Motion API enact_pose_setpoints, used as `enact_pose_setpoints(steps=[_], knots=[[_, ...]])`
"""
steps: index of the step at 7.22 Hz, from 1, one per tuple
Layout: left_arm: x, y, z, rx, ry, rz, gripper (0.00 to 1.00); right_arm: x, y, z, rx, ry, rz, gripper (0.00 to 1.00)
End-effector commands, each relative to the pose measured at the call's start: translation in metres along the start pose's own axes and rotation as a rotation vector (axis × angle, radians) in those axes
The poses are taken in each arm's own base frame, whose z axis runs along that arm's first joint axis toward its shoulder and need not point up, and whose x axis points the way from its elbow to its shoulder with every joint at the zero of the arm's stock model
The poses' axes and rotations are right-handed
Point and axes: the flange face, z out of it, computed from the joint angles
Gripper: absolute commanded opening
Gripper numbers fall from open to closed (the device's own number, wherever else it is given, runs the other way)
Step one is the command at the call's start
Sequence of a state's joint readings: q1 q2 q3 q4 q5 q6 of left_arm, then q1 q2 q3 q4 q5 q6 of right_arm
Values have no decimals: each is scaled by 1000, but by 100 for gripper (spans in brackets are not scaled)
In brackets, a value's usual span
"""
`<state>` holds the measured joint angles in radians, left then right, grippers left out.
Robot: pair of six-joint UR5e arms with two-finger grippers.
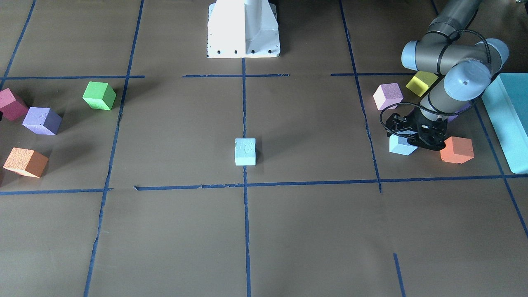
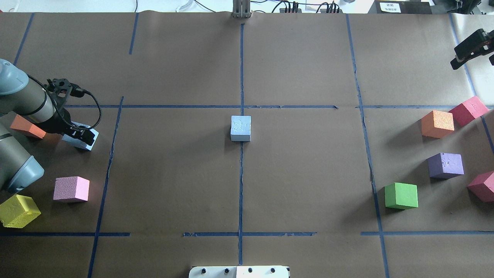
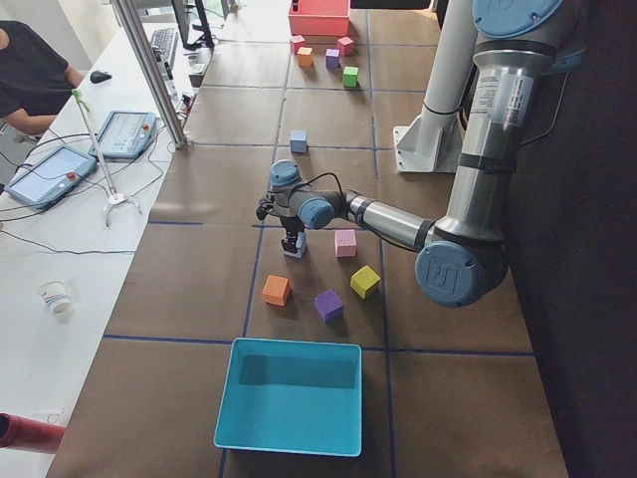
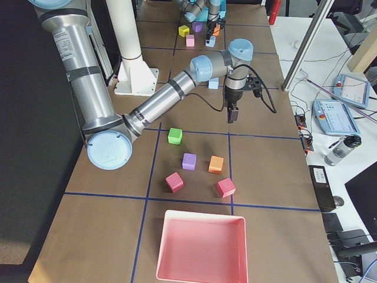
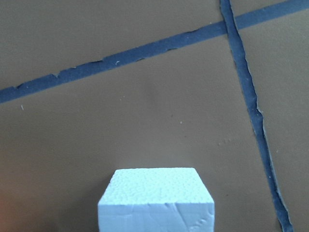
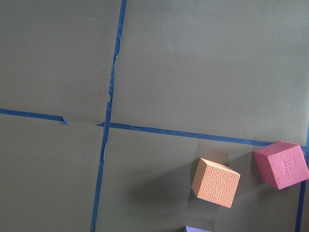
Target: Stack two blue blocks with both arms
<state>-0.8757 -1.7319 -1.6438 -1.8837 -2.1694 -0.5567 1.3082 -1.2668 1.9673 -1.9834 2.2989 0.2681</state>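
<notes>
One pale blue block sits alone on the centre tape line, also in the overhead view. The other blue block rests on the table on my left side, next to an orange cube. My left gripper points straight down over this block with its jaws still wide open. The left wrist view shows only the block's top, no fingers. My right gripper hangs empty above the table's far right edge, and its jaws look apart.
A lilac-pink cube, a yellow cube and a teal tray lie around my left arm. On my right lie green, purple, orange and two crimson cubes. A pink tray stands at that end.
</notes>
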Motion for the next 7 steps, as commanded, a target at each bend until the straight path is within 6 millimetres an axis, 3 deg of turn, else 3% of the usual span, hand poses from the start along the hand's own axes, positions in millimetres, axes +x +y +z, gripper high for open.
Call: enact_pose_setpoints(steps=[1,2,4,5,6,7], knots=[[10,0,-23,17,10,-10,3,5,0,-5,8,1,7,100],[17,-2,-48,6,-7,-42,1,7,0,-7,11,-1,11,100],[101,-39,-127,-40,-40,-87,2,23,3,-12,16,-8,1,100],[140,-60,-154,-33,-32,-147,2,45,10,-7,-2,-38,-1,100],[182,-79,-169,-8,-3,-208,2,72,17,-8,-7,-69,-13,100],[233,-93,-165,-19,20,-221,2,100,33,-4,-15,-74,-15,100]])
